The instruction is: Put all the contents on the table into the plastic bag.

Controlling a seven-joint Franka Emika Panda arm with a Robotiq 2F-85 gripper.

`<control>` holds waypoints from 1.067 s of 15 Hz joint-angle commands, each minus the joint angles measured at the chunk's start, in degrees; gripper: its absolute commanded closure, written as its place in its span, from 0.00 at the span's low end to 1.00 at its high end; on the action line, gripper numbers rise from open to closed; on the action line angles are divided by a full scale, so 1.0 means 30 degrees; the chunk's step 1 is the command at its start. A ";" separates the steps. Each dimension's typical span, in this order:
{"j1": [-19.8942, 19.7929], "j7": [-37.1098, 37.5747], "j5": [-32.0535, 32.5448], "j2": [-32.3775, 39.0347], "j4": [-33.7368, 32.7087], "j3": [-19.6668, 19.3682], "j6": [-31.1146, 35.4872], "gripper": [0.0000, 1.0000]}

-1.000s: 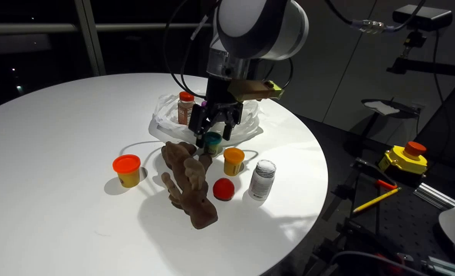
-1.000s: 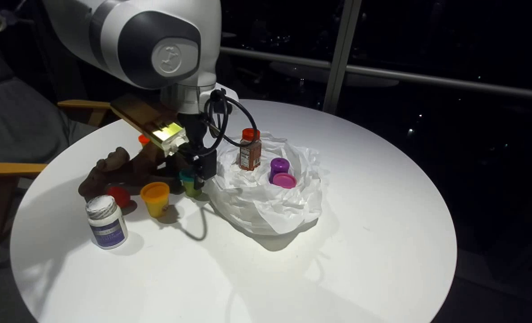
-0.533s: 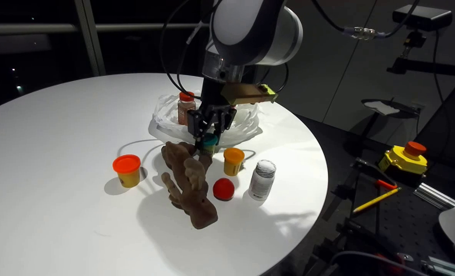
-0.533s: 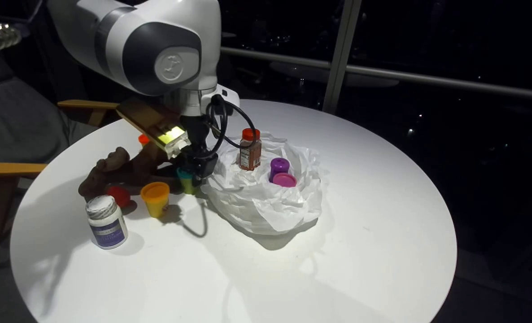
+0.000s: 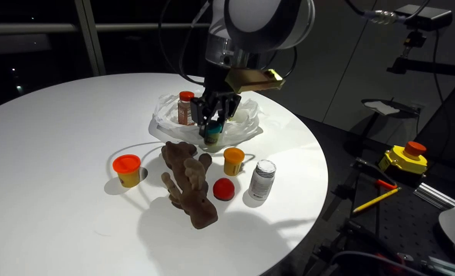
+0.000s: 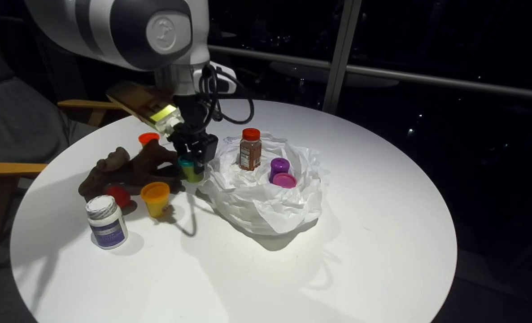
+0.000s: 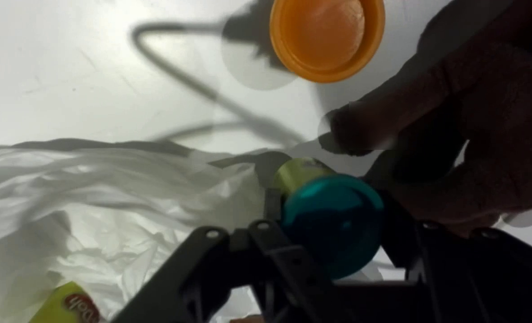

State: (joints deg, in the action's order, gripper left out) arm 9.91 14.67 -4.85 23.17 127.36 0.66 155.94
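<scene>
My gripper (image 5: 212, 131) is shut on the teal-lidded cup (image 5: 212, 140), held tilted just off the table (image 5: 58, 222). In the wrist view the teal lid (image 7: 335, 224) sits between both fingers. Right beside it lies the crinkled plastic bag (image 6: 266, 208), bearing the red-capped bottle (image 6: 250, 154), a purple cup (image 6: 279, 166), a pink lid (image 6: 284, 181) and a yellow Play-Doh can (image 7: 66, 307). On the table are the brown plush (image 5: 191, 195), an orange-lidded cup (image 5: 233, 165), a red-lidded cup (image 5: 128, 174), a red round piece (image 5: 223, 189) and the white bottle (image 5: 262, 184).
The plush (image 7: 494, 134) lies close to the gripper's side in the wrist view. Cables (image 6: 212, 98) loop off the arm. Off the table are a yellow-and-red button box (image 5: 404, 159), a pencil (image 5: 377, 200) and a grey chair (image 6: 19, 121).
The fingers have closed around the teal-lidded cup. Gripper and cup have then risen from the tabletop. The other objects and the bag have stayed in place.
</scene>
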 commanded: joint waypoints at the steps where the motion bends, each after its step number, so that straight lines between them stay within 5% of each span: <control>1: 0.0642 0.1487 0.1967 -0.3467 0.0738 -0.1027 -0.2810 0.72; 6: -0.1810 -0.3414 -0.1007 -0.2743 -0.2095 0.0350 -0.5556 0.72; 16: -0.3675 -0.6038 -0.1479 0.2435 -0.5281 0.0593 -0.3027 0.72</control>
State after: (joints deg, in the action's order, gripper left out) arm 0.20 -1.57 -8.60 27.13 113.87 1.26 142.63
